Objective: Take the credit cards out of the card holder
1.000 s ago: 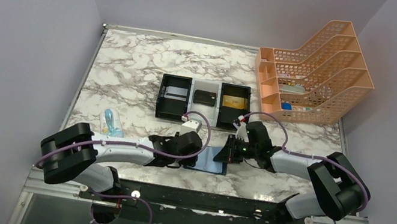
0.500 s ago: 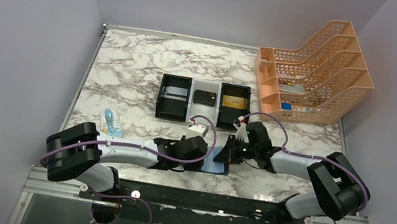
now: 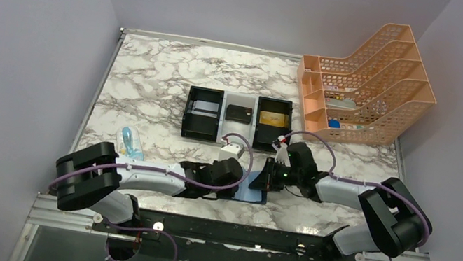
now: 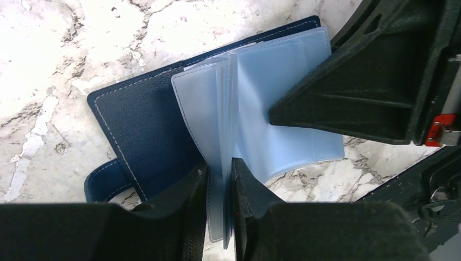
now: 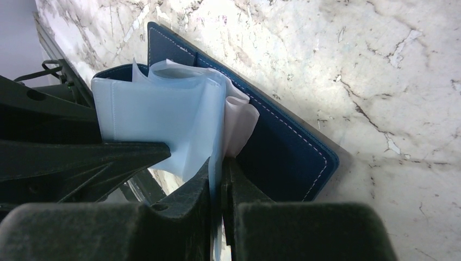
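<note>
The navy card holder (image 3: 251,191) lies open on the marble between my two grippers, its pale blue clear pockets (image 4: 282,98) fanned upward. In the left wrist view my left gripper (image 4: 219,168) is shut on a few pocket sheets at their near edge, beside the navy cover (image 4: 147,125). From the opposite side my right gripper (image 5: 216,168) is shut on clear pocket sheets (image 5: 152,119) above the cover (image 5: 282,147). No card shows inside the pockets. A grey card (image 3: 204,107), a black card (image 3: 239,113) and a gold card (image 3: 273,117) lie in the box trays.
The row of black and white box trays (image 3: 187,110) stands just behind the grippers. A peach mesh file rack (image 3: 364,82) fills the back right. A small blue and clear object (image 3: 129,143) lies behind the left arm. The table's front rail (image 3: 232,233) is close.
The left gripper has shifted right onto the holder and its jaws have narrowed onto the clear pockets. The right gripper has kept its grip and place.
</note>
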{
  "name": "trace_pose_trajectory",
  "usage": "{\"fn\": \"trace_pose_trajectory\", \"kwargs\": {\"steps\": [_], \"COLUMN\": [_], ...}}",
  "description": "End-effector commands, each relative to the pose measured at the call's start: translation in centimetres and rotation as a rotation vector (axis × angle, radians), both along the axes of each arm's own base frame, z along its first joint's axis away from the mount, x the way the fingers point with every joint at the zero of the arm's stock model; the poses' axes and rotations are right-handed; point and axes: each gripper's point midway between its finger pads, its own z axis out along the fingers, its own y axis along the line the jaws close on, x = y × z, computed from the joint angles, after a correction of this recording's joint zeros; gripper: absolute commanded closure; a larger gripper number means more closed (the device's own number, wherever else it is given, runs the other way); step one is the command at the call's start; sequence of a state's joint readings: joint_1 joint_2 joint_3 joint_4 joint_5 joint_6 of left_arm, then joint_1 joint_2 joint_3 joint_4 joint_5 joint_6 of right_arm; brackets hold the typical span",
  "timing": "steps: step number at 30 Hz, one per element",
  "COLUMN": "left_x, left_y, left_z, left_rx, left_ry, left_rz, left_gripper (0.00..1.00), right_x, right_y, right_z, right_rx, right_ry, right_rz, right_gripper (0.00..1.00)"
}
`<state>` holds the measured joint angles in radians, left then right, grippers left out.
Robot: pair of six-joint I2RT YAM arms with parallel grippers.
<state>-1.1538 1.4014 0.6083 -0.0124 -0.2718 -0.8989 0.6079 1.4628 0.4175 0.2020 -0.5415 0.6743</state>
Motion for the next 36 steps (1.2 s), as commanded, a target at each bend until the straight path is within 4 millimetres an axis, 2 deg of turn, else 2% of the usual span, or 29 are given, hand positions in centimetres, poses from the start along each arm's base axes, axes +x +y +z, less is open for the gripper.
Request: {"fn": "trace_pose_trajectory", "kwargs": {"steps": [1,2,5,9,11,13,15,20,24,27,29,31,36], "left_x": [0.1,0.1,0.3,0.2,0.2,0.4,0.5,1.3,2.1,3.1,3.9,4.8,7.3], "left_y": [0.5,0.9,2.2,2.9,2.9,3.0,3.3,4.3,5.7,7.3,8.7,10.1,14.4], "left_z": [0.5,0.7,1.3,2.4,3.2,4.0,4.8,7.2,9.4,10.9,11.9,12.9,14.6], "left_rx": [0.035,0.047,0.076,0.101,0.098,0.091,0.091,0.108,0.147,0.181,0.196,0.193,0.2], "left_ry": [-0.001,-0.005,-0.023,-0.044,-0.056,-0.073,-0.094,-0.169,-0.233,-0.271,-0.289,-0.301,-0.316], "left_rz": [0.018,0.028,0.051,0.026,0.016,0.014,0.012,0.004,0.008,0.031,0.061,0.09,0.19], "left_gripper": [0.78,0.77,0.62,0.49,0.45,0.39,0.34,0.16,0.06,0.01,0.01,0.01,0.01], "right_x": [0.1,0.4,1.8,4.3,5.2,6.0,6.0,4.2,5.2,6.7,7.8,8.8,11.0], "right_y": [-0.1,-0.3,-1.2,-3.6,-4.7,-5.5,-5.2,-2.1,-2.3,-3.6,-4.9,-6.3,-10.5], "right_z": [0.8,1.0,2.0,3.8,5.1,6.6,8.2,11.9,14.5,16.9,18.4,19.4,20.7], "right_rx": [-0.015,-0.029,-0.103,-0.237,-0.283,-0.307,-0.27,-0.057,-0.04,-0.062,-0.084,-0.129,-0.303], "right_ry": [-0.04,-0.05,-0.114,-0.23,-0.286,-0.333,-0.38,-0.468,-0.555,-0.65,-0.721,-0.785,-0.868], "right_rz": [0.02,0.014,-0.026,-0.136,-0.187,-0.228,-0.211,-0.047,-0.078,-0.182,-0.265,-0.337,-0.523], "right_gripper": [0.88,0.85,0.77,0.57,0.51,0.49,0.49,0.5,0.5,0.48,0.41,0.33,0.21]}}
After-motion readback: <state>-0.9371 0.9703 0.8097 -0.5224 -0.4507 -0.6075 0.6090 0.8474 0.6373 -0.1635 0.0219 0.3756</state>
